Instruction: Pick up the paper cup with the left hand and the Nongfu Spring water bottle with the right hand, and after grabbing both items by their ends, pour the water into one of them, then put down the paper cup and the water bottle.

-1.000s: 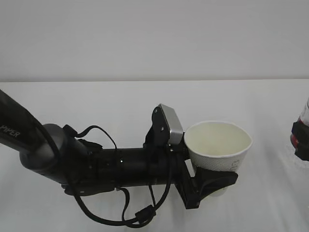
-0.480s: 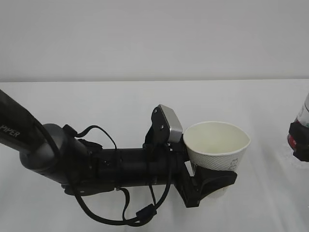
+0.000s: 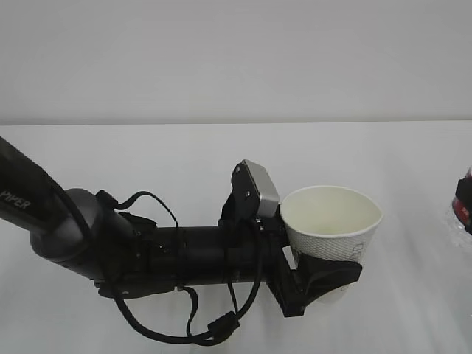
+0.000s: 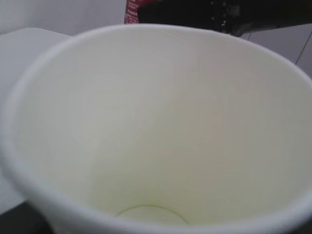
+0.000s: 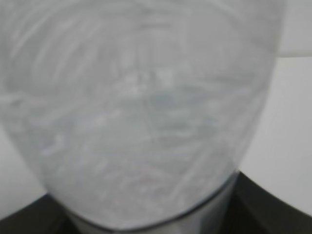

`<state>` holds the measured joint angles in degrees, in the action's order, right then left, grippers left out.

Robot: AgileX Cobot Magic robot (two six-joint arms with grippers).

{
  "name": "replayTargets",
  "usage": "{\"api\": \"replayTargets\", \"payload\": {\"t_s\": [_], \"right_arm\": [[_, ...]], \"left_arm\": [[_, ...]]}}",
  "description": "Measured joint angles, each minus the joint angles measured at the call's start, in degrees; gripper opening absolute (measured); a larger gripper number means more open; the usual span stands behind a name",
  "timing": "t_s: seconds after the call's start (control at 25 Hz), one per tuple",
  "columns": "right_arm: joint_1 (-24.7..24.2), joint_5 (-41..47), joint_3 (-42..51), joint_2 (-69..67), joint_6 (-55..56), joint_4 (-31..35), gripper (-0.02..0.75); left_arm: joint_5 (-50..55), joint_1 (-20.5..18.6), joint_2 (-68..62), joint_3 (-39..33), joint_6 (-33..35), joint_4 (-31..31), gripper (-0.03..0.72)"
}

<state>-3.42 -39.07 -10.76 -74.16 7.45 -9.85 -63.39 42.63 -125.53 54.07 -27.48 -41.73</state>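
One arm is showing in the exterior view. Left hand (image 3: 318, 274) is reaching in from the left edge, its black fingers (image 3: 332, 273) clamping the lower part of the cup (image 3: 333, 225), which is standing upright with its mouth open upward, just past the grey box (image 3: 259, 189) at the wrist. Table (image 3: 184, 158) is lying white beneath the arm. Bottle (image 3: 464, 199) is showing only as a red-and-dark sliver at the right edge, well apart from the cup.

Left wrist view: cup (image 4: 156, 131) is filling the frame directly ahead of the tool, pale inside, nothing visible in it, round bottom showing. Red label of the bottle (image 4: 131, 10) is peeking above the far rim.

Right wrist view: bottle (image 5: 141, 112) is filling the frame, blurred, clear and ribbed, sitting between the dark jaws of the right hand (image 5: 146, 219), which are gripping it.
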Motion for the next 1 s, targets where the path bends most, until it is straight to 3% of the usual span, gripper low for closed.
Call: {"api": "replayTargets", "payload": {"t_s": [0.8,1.0], "right_arm": [[0.00,20.33,-4.28,13.34,0.05,-4.25,0.449],[0.00,21.98,-4.84,14.45,0.05,-4.92,0.449]], "left_arm": [[0.00,3.08,0.00,0.00,-0.11,-0.20,0.550],[0.00,3.68,0.00,0.00,-0.11,-0.20,0.550]]}}
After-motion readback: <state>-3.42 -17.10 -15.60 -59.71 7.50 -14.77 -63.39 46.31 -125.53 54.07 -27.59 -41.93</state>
